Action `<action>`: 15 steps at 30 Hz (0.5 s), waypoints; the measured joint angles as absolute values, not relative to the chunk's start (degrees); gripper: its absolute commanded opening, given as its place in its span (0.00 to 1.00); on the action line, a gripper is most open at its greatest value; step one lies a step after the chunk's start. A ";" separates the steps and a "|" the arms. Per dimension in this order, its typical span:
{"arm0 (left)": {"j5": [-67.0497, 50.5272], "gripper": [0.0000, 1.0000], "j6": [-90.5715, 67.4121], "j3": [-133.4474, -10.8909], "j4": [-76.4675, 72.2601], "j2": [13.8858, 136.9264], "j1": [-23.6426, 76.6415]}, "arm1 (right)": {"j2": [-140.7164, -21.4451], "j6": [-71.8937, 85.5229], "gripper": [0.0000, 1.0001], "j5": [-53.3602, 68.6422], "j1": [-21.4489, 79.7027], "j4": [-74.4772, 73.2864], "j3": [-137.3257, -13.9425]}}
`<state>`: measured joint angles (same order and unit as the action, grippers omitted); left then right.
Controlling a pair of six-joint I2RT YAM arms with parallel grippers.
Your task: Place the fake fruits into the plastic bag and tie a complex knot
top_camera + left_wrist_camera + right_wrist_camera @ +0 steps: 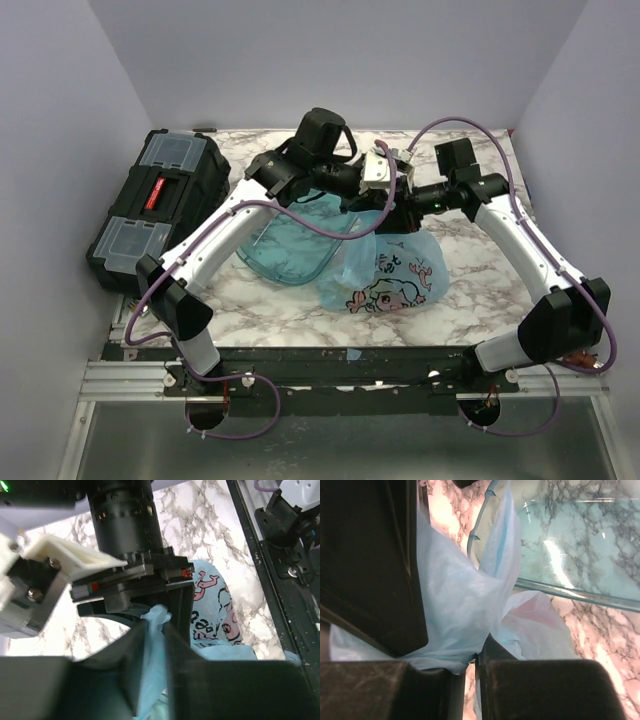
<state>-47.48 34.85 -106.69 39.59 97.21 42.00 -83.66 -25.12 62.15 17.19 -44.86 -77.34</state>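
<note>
The light-blue plastic bag (pixel 388 272) with its pink cartoon print lies on the marble table, its neck pulled up towards both grippers. My left gripper (pixel 372 208) is slightly open around a twisted strip of the bag's neck (pixel 152 650); the printed bag body (pixel 215 615) shows beyond it. My right gripper (pixel 396 218) meets it from the right and is shut on bag film (pixel 455 610) in its wrist view. The two grippers sit close together above the bag. The fake fruits are hidden. I cannot make out a finished knot.
A clear teal oval tray (pixel 290 248) lies left of the bag under the left arm and also shows in the right wrist view (pixel 580 540). A black toolbox (pixel 152 205) stands at the table's left edge. White walls close in the back and sides.
</note>
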 measured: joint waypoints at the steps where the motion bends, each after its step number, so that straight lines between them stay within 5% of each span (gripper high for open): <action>1: -47.79 0.49 34.17 -107.37 40.32 97.27 42.00 | -83.44 -24.91 0.09 62.08 17.19 -44.38 -76.88; 5: -49.63 0.66 30.68 -109.71 41.30 96.42 40.16 | -82.78 -24.62 0.06 61.71 17.19 -43.13 -75.92; 15: -52.31 0.79 20.36 -111.46 43.81 96.40 23.86 | -79.44 -26.44 0.05 61.80 17.19 -41.54 -74.76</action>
<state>-52.31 20.36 -111.46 43.81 96.40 23.86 -79.44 -26.44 61.80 17.19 -41.54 -74.76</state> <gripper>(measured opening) 0.758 0.050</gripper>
